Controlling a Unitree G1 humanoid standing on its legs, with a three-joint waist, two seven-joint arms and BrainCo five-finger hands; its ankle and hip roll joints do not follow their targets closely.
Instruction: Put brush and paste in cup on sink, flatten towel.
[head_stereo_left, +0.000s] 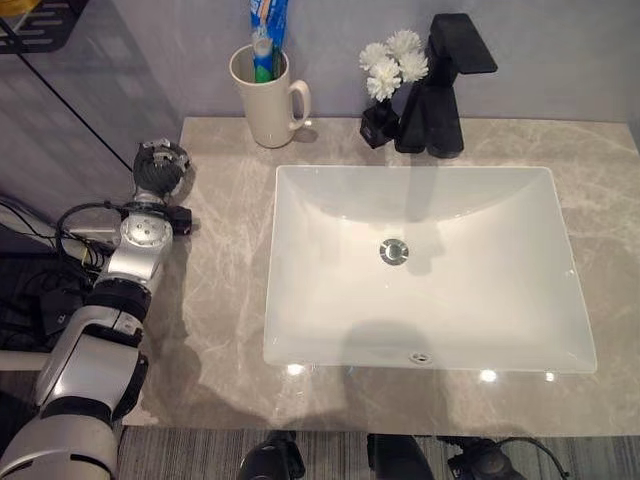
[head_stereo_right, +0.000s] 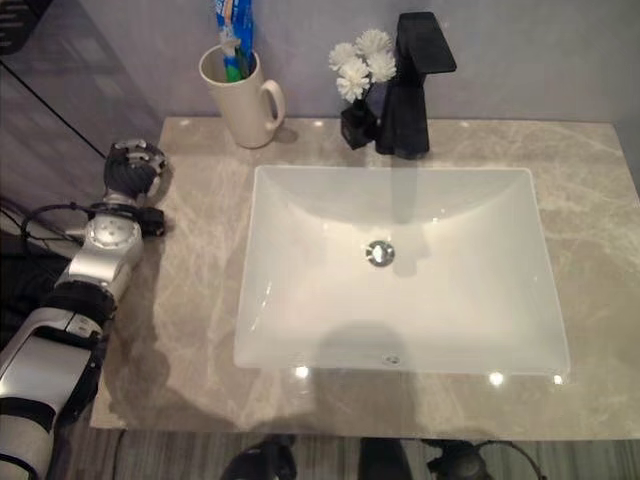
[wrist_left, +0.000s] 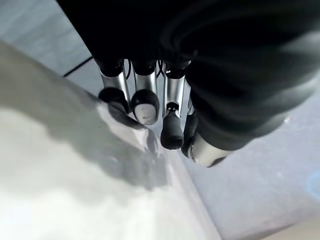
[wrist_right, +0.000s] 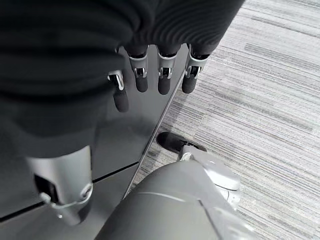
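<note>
The cream mug (head_stereo_left: 266, 98) stands at the back of the marble counter (head_stereo_left: 215, 300), just left of the white basin (head_stereo_left: 425, 270), and it already holds the toothpaste tube (head_stereo_left: 268, 30) standing upright with a green-handled toothbrush (head_stereo_left: 262, 62) tucked in front of it, so by the look of things the cup part of the job is finished. The left hand (head_stereo_left: 160, 170) sits over the far left edge of the counter, fingers nearly closed and curled round nothing, their dark tips just above the stone in the left wrist view. The mug lies ahead of that hand and toward the basin, near but not touching. The right hand (wrist_right: 145, 82) hangs down low beside the dark cabinet front (wrist_right: 115, 155) over the striped floor (wrist_right: 270, 100), fingers relaxed and empty. What remains, I would judge, is the towel, and I can see no towel anywhere on the counter from here, so which arm is nearer to it cannot be told. A black faucet (head_stereo_left: 440, 90) and a small vase of white flowers (head_stereo_left: 390, 65) stand behind the basin, well clear of both hands.
</note>
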